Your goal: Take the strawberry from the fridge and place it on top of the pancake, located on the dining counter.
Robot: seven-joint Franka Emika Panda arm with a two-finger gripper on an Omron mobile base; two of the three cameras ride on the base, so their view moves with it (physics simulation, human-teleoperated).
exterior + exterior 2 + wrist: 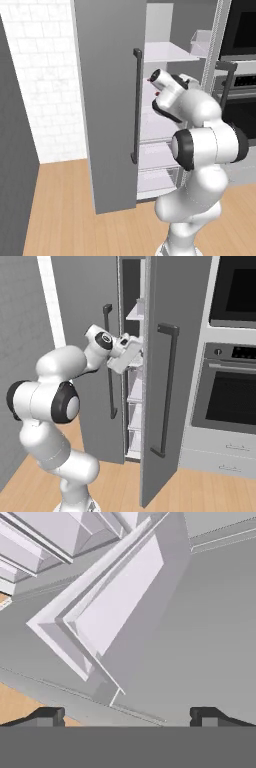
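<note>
Your claw (127, 718) is spread wide with nothing between the tips. In the hand view the two dark fingertips (47, 716) sit far apart at 6 o'clock.

Straight ahead of them is grey fridge (107, 100) surface. Above that, around the middle, a white bin (115, 607) runs slantwise toward 1 o'clock. White shelves (50, 537) stack up at 10 to 11 o'clock, and a sliver of wood floor (17, 704) shows at 8 o'clock.

From the right base view, the arm (55, 368) bends up from 7 o'clock and pokes the hand into the gap between the two fridge doors. The right door (170, 381) is swung toward you and covers the tips. The oven (227, 391) sits at 3 o'clock of that door.

From the left base view, the left door is shut with its dark handle (136, 105) just at 9 o'clock of the wrist. The hand is over the middle shelves.

The strawberry: there's a tiny red speck (151, 80) right by the wrist end in that view, but it's too small to tell if that's the berry.
</note>
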